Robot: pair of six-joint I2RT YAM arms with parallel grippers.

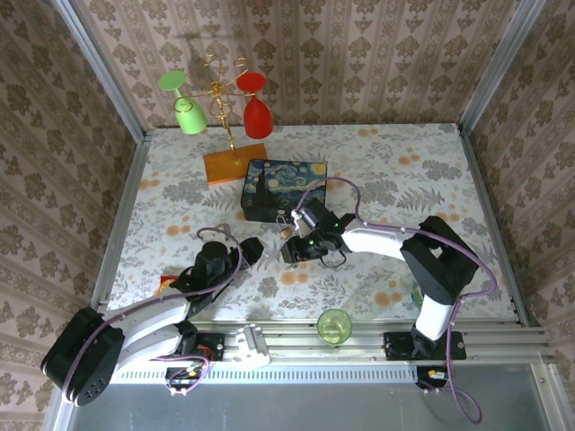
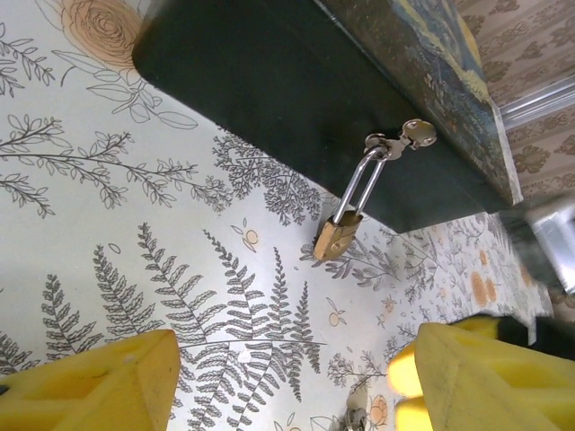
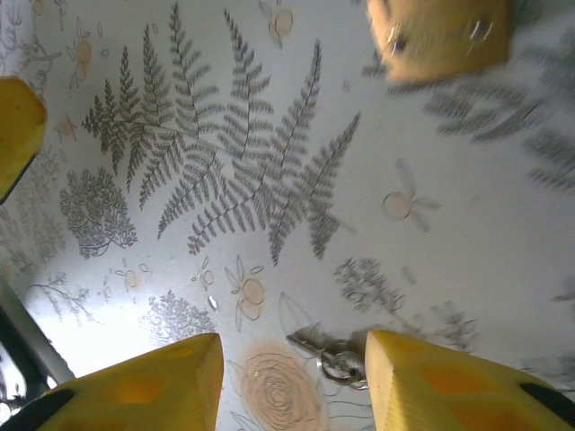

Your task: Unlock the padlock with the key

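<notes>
Floral-printed covering, pale with grey ferns and orange blossoms, lies over the worktop (image 1: 431, 171), and patterned wallpaper closes it in on three sides.

In the right wrist view, the right gripper (image 3: 295, 352) sits low over the worktop at the bottom of the frame. Its two yellow fingers (image 3: 449, 386) are spread apart and grasp nothing. Between them lies the very small greyish-silver metal key (image 3: 325, 356), flat on an orange flower and just beside the finger at lower right. Whether it touches that finger cannot be told.

Toward the top of that frame, blurred, hangs the tiny brass-gold padlock with a thin silvery shackle (image 3: 440, 36). In the left wrist view the padlock sits at the centre. Its shackle is looped through the small metal clasp (image 2: 402, 139) on the front wall of the dark blue box painted with a swirling night sky (image 1: 286, 184), and its body tilts down against the worktop.

The left gripper (image 2: 296, 359) hovers just short of the padlock with its yellow pads (image 2: 99, 382) wide apart and empty. In the top view it sits left of the right gripper, below the box.

Farther off, a gold wire rack on a wooden base (image 1: 235, 164) stands at the upper left. It carries an inverted green glass (image 1: 188, 112) and a red one (image 1: 257, 109). A green cup (image 1: 334, 325) stands at the near edge, bottom centre.
</notes>
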